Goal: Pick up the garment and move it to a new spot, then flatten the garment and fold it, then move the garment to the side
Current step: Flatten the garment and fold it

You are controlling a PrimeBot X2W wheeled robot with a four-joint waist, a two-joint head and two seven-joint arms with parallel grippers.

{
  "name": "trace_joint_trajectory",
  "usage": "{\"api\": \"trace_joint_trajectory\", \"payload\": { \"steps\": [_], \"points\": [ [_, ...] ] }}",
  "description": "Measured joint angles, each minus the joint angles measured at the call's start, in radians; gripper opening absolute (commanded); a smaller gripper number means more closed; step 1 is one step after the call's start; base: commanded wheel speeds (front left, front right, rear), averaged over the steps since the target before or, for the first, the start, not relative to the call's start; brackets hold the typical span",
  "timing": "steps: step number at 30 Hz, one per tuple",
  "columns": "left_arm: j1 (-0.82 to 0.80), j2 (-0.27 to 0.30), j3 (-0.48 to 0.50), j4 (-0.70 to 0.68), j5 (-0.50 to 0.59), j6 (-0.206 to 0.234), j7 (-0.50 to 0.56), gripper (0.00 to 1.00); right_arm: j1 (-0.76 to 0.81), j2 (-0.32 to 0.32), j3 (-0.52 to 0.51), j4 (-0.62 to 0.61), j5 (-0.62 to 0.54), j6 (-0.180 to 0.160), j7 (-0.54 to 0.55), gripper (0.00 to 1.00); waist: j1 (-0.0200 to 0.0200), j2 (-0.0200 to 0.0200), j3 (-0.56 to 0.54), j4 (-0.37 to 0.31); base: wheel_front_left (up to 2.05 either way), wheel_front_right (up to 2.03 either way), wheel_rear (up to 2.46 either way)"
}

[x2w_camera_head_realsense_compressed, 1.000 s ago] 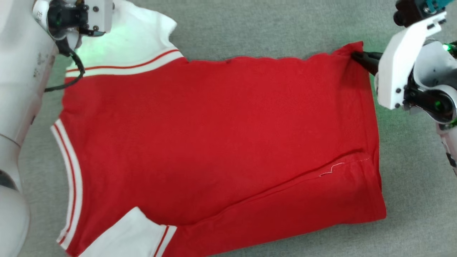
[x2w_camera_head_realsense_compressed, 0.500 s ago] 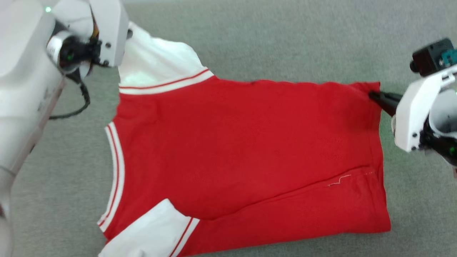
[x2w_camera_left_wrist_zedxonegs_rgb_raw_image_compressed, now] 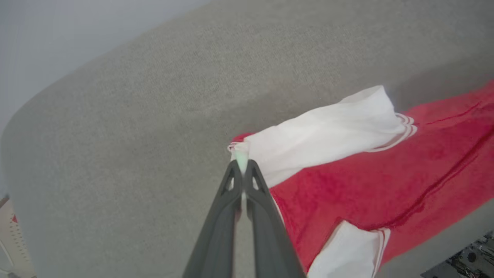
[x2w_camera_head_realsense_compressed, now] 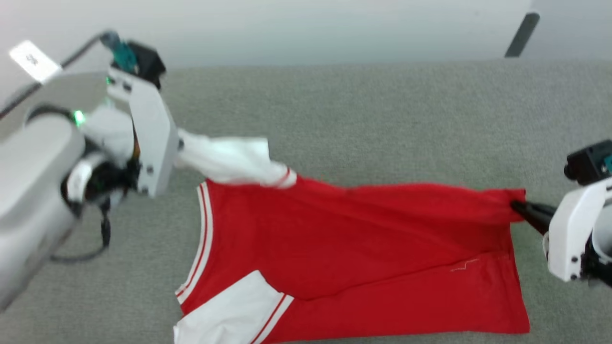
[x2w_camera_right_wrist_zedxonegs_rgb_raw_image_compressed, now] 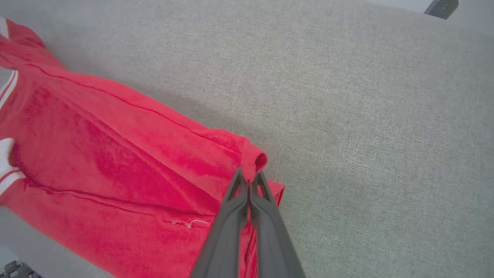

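The garment is a red shirt with white sleeves and striped trim, plain side up; no lettering shows. Its far edge is lifted off the grey surface while the near part lies flat. My left gripper is shut on the tip of the far white sleeve, pulled taut at the left. My right gripper is shut on the far hem corner at the right. The near white sleeve lies folded on the red body.
A grey fabric-covered surface spreads all around the shirt, with room beyond it and to both sides. Its far edge meets a pale wall. A dark slanted leg shows at the far right.
Both grippers have raised the garment's far edge and the sleeve has stretched out. The head camera has tilted up, so the shirt sits lower and smaller in view.
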Motion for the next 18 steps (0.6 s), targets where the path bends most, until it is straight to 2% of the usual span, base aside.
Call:
{"api": "trace_joint_trajectory", "payload": {
  "steps": [5,9,12,18],
  "points": [
    [0.131,0.101,-0.012,-0.260,-0.029,0.135,0.014,0.00,0.106,0.015,-0.064,-0.061,-0.018,0.000,0.034,0.00,0.0000,0.0000,-0.034,0.026,0.00,0.00,0.00],
    [0.225,0.140,-0.026,-0.413,-0.054,0.220,0.006,0.00,0.182,0.045,-0.104,-0.096,-0.032,0.000,0.070,0.00,0.0000,0.0000,-0.045,0.039,0.00,0.00,0.00],
    [0.277,0.155,-0.038,-0.467,-0.068,0.257,-0.002,0.00,0.230,0.072,-0.127,-0.121,-0.048,0.000,0.102,0.00,0.0000,0.0000,-0.046,0.041,0.00,0.00,0.00],
    [0.346,0.156,-0.055,-0.490,-0.103,0.291,-0.009,0.00,0.294,0.113,-0.153,-0.156,-0.073,0.000,0.157,0.00,0.0000,0.0000,-0.046,0.029,0.00,0.00,0.00]
  ]
}}
